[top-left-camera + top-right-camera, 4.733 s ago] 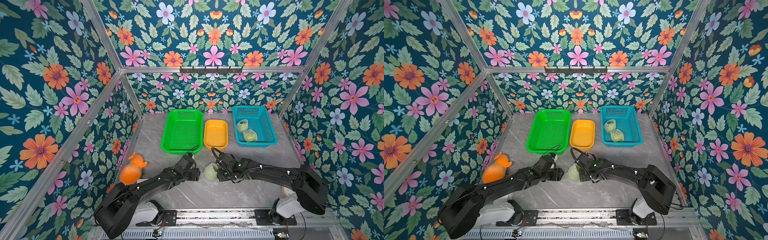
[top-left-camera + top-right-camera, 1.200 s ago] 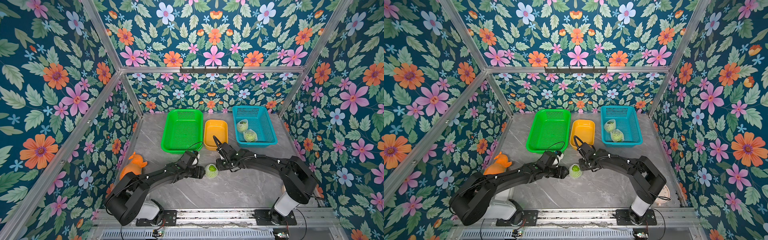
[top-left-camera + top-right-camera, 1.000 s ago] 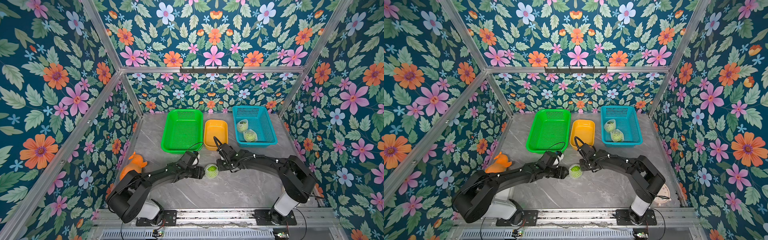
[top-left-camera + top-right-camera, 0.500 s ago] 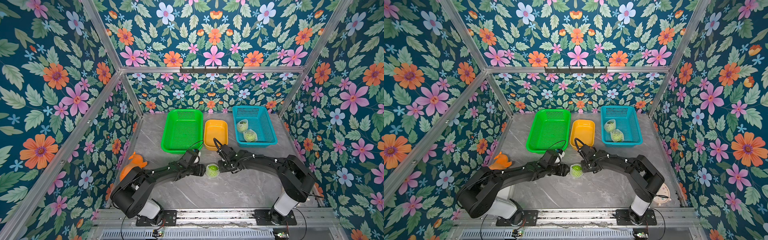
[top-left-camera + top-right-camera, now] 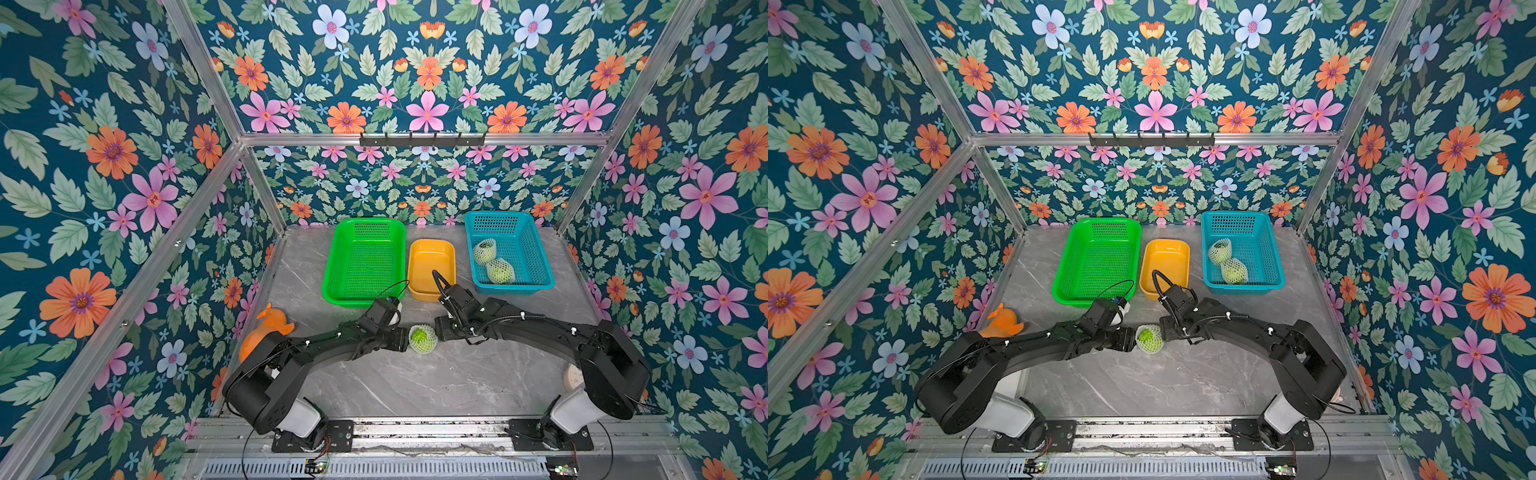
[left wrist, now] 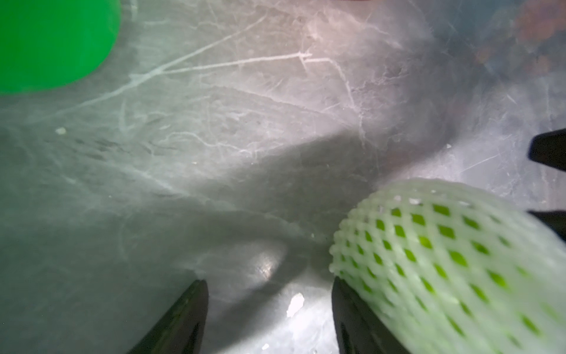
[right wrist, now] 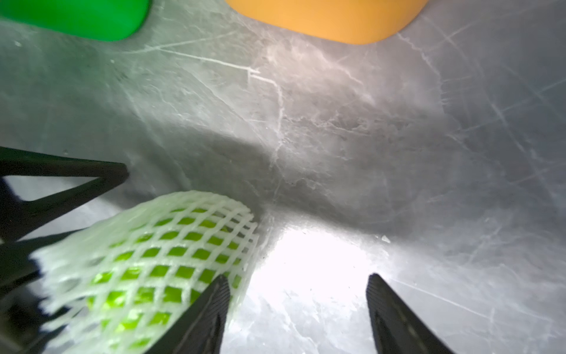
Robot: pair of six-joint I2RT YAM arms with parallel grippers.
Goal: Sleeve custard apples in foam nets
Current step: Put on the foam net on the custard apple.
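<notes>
Grey marble tabletop [image 5: 415, 386], walled in by flowered panels, carries near its middle a custard apple [image 5: 420, 336] lying in its foam net [image 6: 444, 260], with the left gripper [image 6: 268, 283] at its 9 o'clock and the right gripper [image 7: 297, 277] at its 3 o'clock. Both pincers stand wide with only bare marble between their fingers, and the netted fruit lies just outside each, close against one finger. Toward the table's 1 o'clock, the blue basket [image 5: 536, 249] holds a second netted fruit [image 5: 484, 251] and a third netted fruit [image 5: 500, 271].
</notes>
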